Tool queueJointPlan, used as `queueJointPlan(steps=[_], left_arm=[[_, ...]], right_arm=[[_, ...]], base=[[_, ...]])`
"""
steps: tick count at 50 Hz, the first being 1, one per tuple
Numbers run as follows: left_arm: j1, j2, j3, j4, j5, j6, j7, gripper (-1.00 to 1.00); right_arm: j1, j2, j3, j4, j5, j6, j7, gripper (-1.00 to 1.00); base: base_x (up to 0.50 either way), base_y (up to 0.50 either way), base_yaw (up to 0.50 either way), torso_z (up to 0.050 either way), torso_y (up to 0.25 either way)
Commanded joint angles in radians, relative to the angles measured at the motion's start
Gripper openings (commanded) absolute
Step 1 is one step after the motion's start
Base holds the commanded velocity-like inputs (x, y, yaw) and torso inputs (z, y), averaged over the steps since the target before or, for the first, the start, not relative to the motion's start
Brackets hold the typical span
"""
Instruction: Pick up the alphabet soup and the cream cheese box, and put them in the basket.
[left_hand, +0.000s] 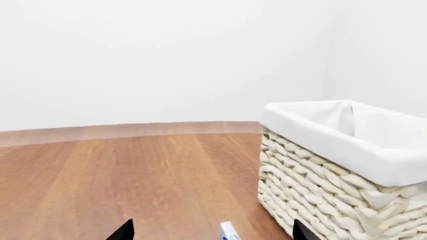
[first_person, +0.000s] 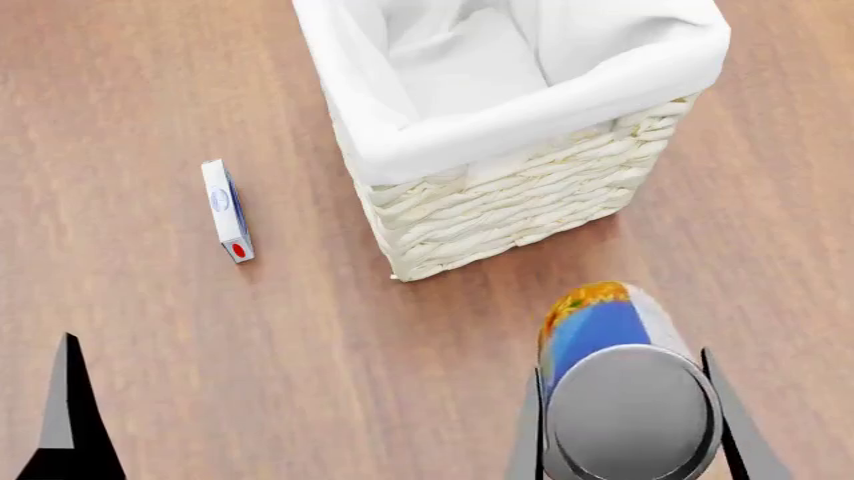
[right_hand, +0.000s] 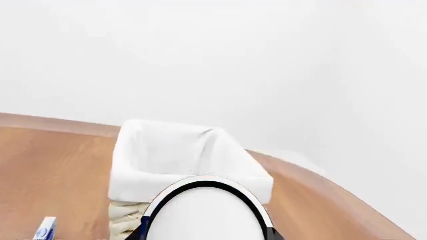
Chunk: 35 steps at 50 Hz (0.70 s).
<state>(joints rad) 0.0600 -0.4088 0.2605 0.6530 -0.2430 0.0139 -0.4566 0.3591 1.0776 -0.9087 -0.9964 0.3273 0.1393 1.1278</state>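
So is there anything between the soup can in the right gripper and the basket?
Nothing visible. The alphabet soup sits in the right gripper just short of the basket; only bare wood lies between, and the lined inside looks empty.

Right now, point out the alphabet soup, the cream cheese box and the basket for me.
alphabet soup (first_person: 597, 335), head view, on its blue label.
cream cheese box (first_person: 226, 210), head view, on its white upper face.
basket (first_person: 521, 205), head view, on its woven front wall.
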Motion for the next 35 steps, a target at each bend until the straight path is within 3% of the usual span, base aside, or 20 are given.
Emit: queueJointPlan(steps=[1,3,6,7,13,19,24,25,33,35], left_arm=[[0.004,-0.002,0.014,-0.004,0.007,0.006,0.004,1.0],[0.002,-0.003,0.017,0.002,0.008,0.001,0.004,1.0],[-0.006,-0.004,0.017,-0.001,0.002,-0.003,0.006,1.0],[-0.006,-0.004,0.017,-0.001,0.0,-0.003,0.006,1.0],[-0.007,-0.006,0.023,0.013,-0.011,-0.001,0.012,1.0],[0.003,-0.011,0.026,0.025,-0.021,0.007,0.017,1.0],[0.01,-0.013,0.023,0.03,-0.022,0.014,0.014,1.0],[0.011,-0.013,0.025,0.031,-0.02,0.015,0.014,1.0],[0.009,-0.014,0.03,0.038,-0.021,0.013,0.013,1.0],[0.007,-0.014,0.027,0.031,-0.021,0.016,0.013,1.0]], right_arm=[[1.122,0.056,-1.0,-0.051,0.259,-0.066,0.317,-1.0],[1.422,0.009,-1.267,-0.042,0.345,-0.144,0.317,-1.0],[1.872,-0.015,-1.205,0.106,0.441,-0.304,0.165,-1.0],[1.955,-0.021,-1.193,0.132,0.458,-0.33,0.132,-1.0],[1.949,-0.095,-1.115,0.406,0.622,-0.427,-0.05,-1.0],[1.915,-0.235,-1.032,0.759,0.904,-0.493,-0.343,-1.0],[1.879,-0.357,-0.998,0.996,1.16,-0.42,-0.597,-1.0],[1.879,-0.381,-1.004,1.045,1.149,-0.405,-0.573,-1.0],[1.853,-0.572,-0.986,1.45,1.385,-0.182,-0.838,-1.0],[1.859,-0.619,-1.019,1.529,1.348,-0.153,-0.851,-1.0]], base=[[0.0,0.0,0.0,0.0,0.0],[0.0,0.0,0.0,0.0,0.0],[0.0,0.0,0.0,0.0,0.0],[0.0,0.0,0.0,0.0,0.0],[0.0,0.0,0.0,0.0,0.0],[0.0,0.0,0.0,0.0,0.0],[0.0,0.0,0.0,0.0,0.0],[0.0,0.0,0.0,0.0,0.0],[0.0,0.0,0.0,0.0,0.0],[0.0,0.0,0.0,0.0,0.0]])
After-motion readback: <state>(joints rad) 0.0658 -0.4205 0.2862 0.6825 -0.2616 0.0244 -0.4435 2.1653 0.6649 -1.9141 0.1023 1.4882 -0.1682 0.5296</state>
